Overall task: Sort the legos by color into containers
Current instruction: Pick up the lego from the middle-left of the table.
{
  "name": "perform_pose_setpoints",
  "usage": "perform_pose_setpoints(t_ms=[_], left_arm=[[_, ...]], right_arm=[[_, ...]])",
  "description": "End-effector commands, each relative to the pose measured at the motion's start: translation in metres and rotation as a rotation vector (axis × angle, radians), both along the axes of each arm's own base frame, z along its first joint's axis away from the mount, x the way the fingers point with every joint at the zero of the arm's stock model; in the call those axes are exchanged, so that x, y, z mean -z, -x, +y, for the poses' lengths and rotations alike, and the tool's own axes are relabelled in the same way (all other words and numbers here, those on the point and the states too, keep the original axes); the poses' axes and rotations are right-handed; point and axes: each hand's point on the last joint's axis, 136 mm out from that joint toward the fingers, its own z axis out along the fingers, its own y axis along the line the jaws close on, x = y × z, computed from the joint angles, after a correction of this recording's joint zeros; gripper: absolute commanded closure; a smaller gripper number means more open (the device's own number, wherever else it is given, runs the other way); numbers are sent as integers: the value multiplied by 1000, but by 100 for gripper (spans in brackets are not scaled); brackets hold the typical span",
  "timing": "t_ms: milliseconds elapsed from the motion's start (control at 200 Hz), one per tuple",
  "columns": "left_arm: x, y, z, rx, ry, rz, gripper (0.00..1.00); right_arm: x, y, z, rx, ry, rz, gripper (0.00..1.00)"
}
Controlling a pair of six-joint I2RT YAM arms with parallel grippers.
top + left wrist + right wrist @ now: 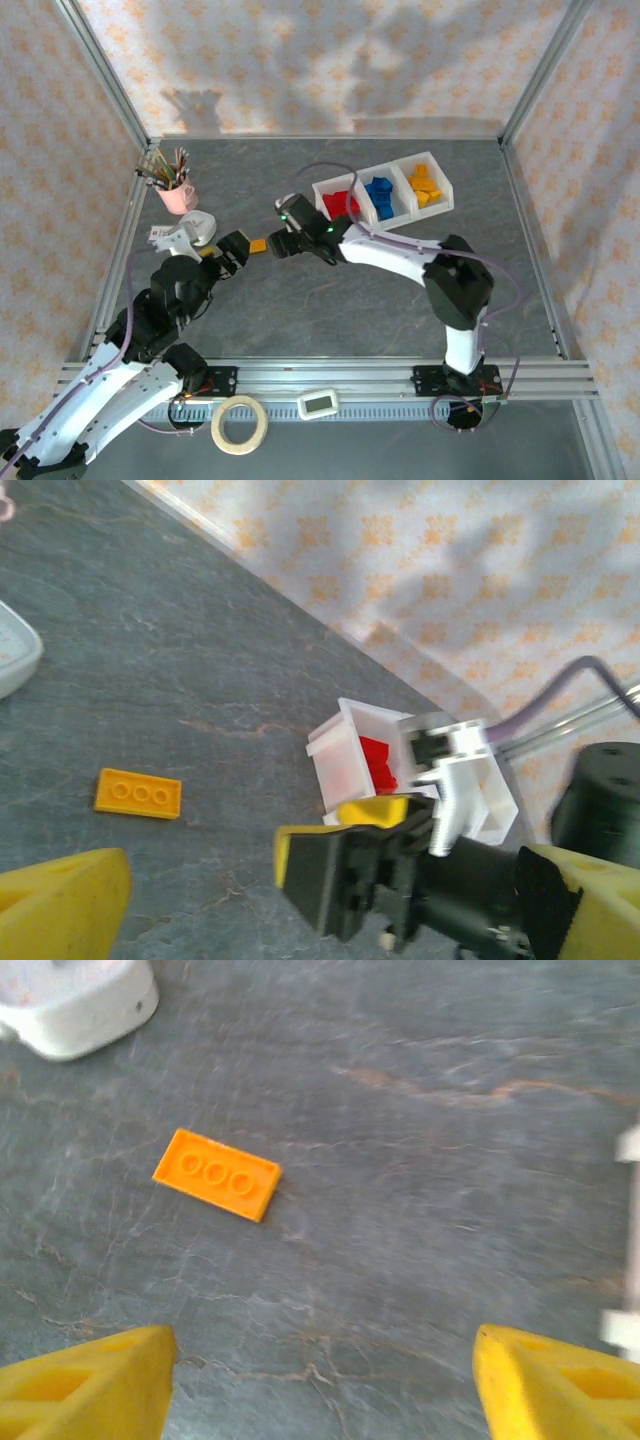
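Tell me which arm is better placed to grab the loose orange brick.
Right, probably. The right gripper stands open facing the orange brick, and the bin of yellow bricks sits on its side. The left gripper is about as near, but farther from that bin.

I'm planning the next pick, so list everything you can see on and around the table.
flat brick: 1, orange, loose on the table between the two grippers
bins: 3, white, joined in a row, at the back, just right of centre
red bricks: several, red, left bin
blue bricks: several, blue, middle bin
yellow bricks: several, yellow, right bin
cup: 1, pink, far left, holding pencils
white object: 1, white, rounded, just in front of the cup
tape roll: 1, cream, near edge by the arm bases
small device: 1, white, beside the tape roll
left gripper: yellow fingers, open, left of the flat brick
right gripper: yellow fingers, open, right of the flat brick
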Motion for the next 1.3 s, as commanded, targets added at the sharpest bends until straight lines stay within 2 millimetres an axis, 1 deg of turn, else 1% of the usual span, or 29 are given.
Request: perform_pose_setpoints(t_ms=[0,70,115,270,360,505,596,666,731,821,916,1021,1081,1146,1191,1196,1211,1296], left_arm=[[19,7,16,-64,-39,60,1],[18,8,18,-70,-41,62,1],[18,9,20,-77,-45,62,1],[20,10,25,-97,-55,71,1],[21,10,28,-117,-55,67,1],[22,10,30,-123,-54,62,1],[23,10,31,-129,-60,67,1],[23,10,31,-133,-61,65,1],[22,9,31,-135,-60,61,1],[23,8,30,-133,-60,62,1],[23,8,30,-130,-61,62,1],[23,8,30,-132,-62,60,1],[22,8,30,-132,-59,55,1],[21,7,28,-126,-54,52,1],[21,6,27,-120,-52,51,1],[21,6,27,-121,-51,50,1],[20,6,26,-120,-50,50,1],[17,4,22,-104,-41,42,1]], right_arm=[[16,-2,28,-120,26,-27,21],[33,-4,38,-160,54,-21,20],[40,-6,43,-183,71,-24,19],[69,-21,51,-176,145,-41,16],[78,-29,57,-169,176,-59,15],[96,-34,71,-199,194,-45,15],[103,-43,77,-189,210,-50,17],[104,-48,85,-193,203,-58,20],[105,-51,91,-197,196,-58,27],[112,-52,98,-214,194,-39,34],[119,-46,100,-236,193,-13,44],[117,-42,99,-245,190,2,57],[111,-42,99,-240,180,3,63],[99,-42,99,-230,162,-5,68],[86,-43,98,-219,147,-15,72],[82,-44,98,-217,141,-20,73],[79,-44,98,-213,138,-23,73],[47,-46,93,-193,98,-42,74]])
